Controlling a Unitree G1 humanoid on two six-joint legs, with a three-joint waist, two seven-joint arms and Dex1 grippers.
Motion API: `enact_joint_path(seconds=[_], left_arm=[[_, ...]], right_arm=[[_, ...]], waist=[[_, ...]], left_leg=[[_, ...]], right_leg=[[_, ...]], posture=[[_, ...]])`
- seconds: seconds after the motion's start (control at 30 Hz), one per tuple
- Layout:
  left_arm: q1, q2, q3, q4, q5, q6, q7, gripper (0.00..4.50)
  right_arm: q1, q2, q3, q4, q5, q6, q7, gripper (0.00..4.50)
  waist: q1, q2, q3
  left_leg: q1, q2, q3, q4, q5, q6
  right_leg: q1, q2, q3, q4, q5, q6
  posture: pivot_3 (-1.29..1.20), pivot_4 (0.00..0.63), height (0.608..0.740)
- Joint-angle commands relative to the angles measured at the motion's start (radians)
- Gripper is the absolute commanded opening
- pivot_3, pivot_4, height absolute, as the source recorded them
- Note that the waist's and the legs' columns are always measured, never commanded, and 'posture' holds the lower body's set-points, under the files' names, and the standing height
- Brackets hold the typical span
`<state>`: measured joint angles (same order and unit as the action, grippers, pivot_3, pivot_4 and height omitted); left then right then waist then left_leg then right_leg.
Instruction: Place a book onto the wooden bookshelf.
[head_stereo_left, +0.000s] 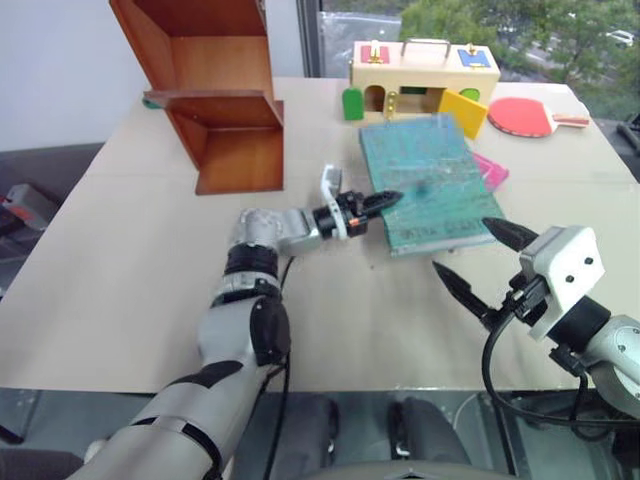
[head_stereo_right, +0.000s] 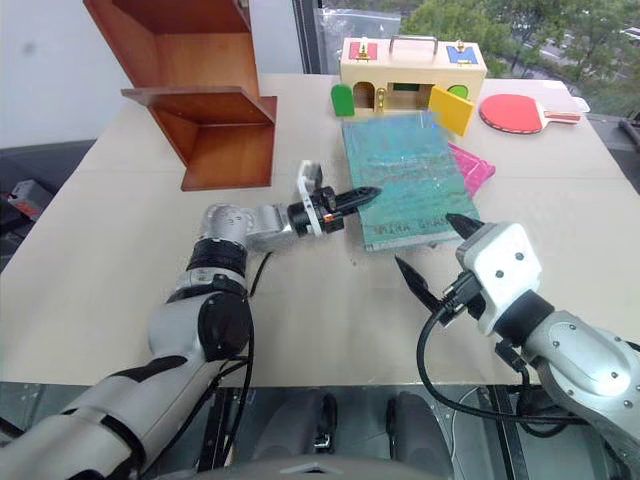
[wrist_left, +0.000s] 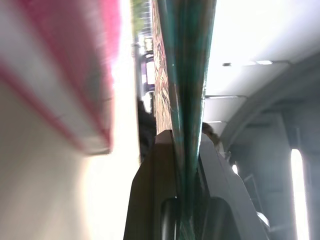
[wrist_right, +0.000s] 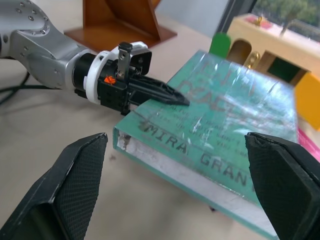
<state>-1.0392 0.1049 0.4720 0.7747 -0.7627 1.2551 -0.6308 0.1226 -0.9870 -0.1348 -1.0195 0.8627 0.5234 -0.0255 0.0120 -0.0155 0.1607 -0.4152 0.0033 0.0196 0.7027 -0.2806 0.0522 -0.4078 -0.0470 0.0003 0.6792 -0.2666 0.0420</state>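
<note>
The teal-green book (head_stereo_left: 425, 180) is held up off the table, its far right corner above a pink book. My left gripper (head_stereo_left: 385, 200) is shut on the book's left edge; the right wrist view shows its upper finger (wrist_right: 160, 92) lying on the cover, and the left wrist view shows both fingers clamping the teal edge (wrist_left: 186, 150). My right gripper (head_stereo_left: 462, 244) hangs open just in front of the book's near edge, fingers wide apart and empty. The reddish-brown wooden bookshelf (head_stereo_left: 215, 90) stands at the table's far left, beyond and left of the left gripper.
A pale wooden box (head_stereo_left: 425, 75) with coloured doors stands behind the book. A red paddle (head_stereo_left: 525, 115) lies at the far right. The pink book (head_stereo_left: 492, 170) pokes out from under the teal one. Bare tabletop (head_stereo_left: 150, 260) lies in front of the shelf.
</note>
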Motion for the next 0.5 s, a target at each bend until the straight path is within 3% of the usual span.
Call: enact_joint_path(seconds=[0.03,0.13,0.23,0.5], left_arm=[[0.008,0.035,-0.127,-0.298,-0.004,-0.078,-0.096,0.02],[0.051,0.112,-0.323,-0.521,0.094,-0.265,-0.248,0.02],[0.075,0.223,-0.503,-0.652,0.305,-0.666,-0.400,0.02],[-0.073,0.344,-0.518,-0.574,0.534,-1.213,-0.418,0.02]], right_arm=[[-0.038,0.031,-0.008,-0.009,-0.027,0.013,0.039,4.50],[-0.071,0.059,0.003,0.013,-0.047,0.023,0.073,4.50],[-0.094,0.087,0.000,0.048,-0.064,0.017,0.121,4.50],[-0.133,0.135,0.007,0.122,-0.119,0.008,0.242,4.50]], waist=[[0.001,0.000,0.000],[0.002,0.001,0.000],[0.003,0.001,0.000],[0.002,0.001,0.000]], left_leg=[[0.000,0.000,0.000,0.000,0.000,0.000],[0.000,0.000,0.000,0.000,0.000,0.000],[0.001,0.000,0.001,0.000,0.000,0.000],[0.000,0.000,0.001,0.000,0.000,0.000]], right_leg=[[0.000,0.000,0.000,0.000,0.000,0.000],[0.000,-0.001,0.001,0.000,0.000,0.000],[0.000,-0.002,0.001,-0.001,0.000,0.000],[0.000,0.000,0.001,-0.001,0.000,-0.001]], posture=[[0.00,0.150,0.740],[0.00,0.150,0.740],[0.00,0.150,0.740],[0.00,0.150,0.740]])
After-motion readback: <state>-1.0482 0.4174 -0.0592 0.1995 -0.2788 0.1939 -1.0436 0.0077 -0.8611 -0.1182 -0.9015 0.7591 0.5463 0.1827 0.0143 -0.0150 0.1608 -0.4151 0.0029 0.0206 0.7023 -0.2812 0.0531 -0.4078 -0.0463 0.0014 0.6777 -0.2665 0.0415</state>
